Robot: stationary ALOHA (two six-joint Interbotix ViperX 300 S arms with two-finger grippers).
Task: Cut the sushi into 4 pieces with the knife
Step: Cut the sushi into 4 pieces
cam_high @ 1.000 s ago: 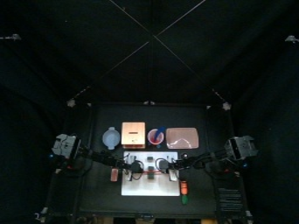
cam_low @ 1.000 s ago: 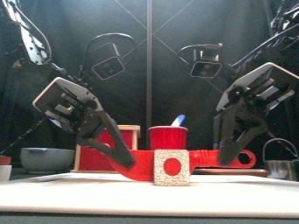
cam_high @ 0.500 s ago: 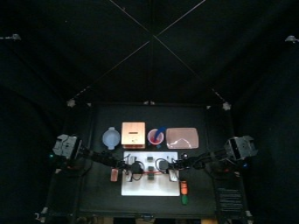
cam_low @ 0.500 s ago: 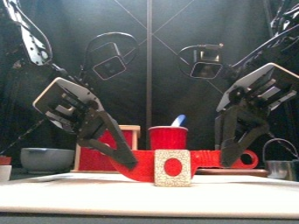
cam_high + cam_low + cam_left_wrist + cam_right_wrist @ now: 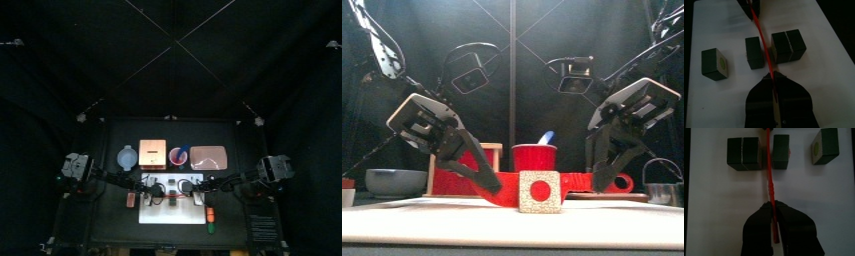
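Sushi roll [image 5: 781, 47] lay in three parts on the white cutting board [image 5: 724, 25].

Left wrist: the left gripper [image 5: 770, 76] was pinched shut on the red toy knife [image 5: 761, 35]. The blade ran between the uncut half [image 5: 794, 44] and a single block [image 5: 755, 52]. An end block [image 5: 715, 64] sat apart.

Right wrist: the right gripper [image 5: 772, 204] clamped the same knife.

Front: I saw both arms low over the board.

Top: the board sat front and centre on the table.

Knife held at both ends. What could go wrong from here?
The knife lies in an already-cut gap, not over the double block; pressing here would cut nothing. The single piece beside the blade could get knocked. Both the left end effector and right end effector clamp the knife; uneven motion might twist it.
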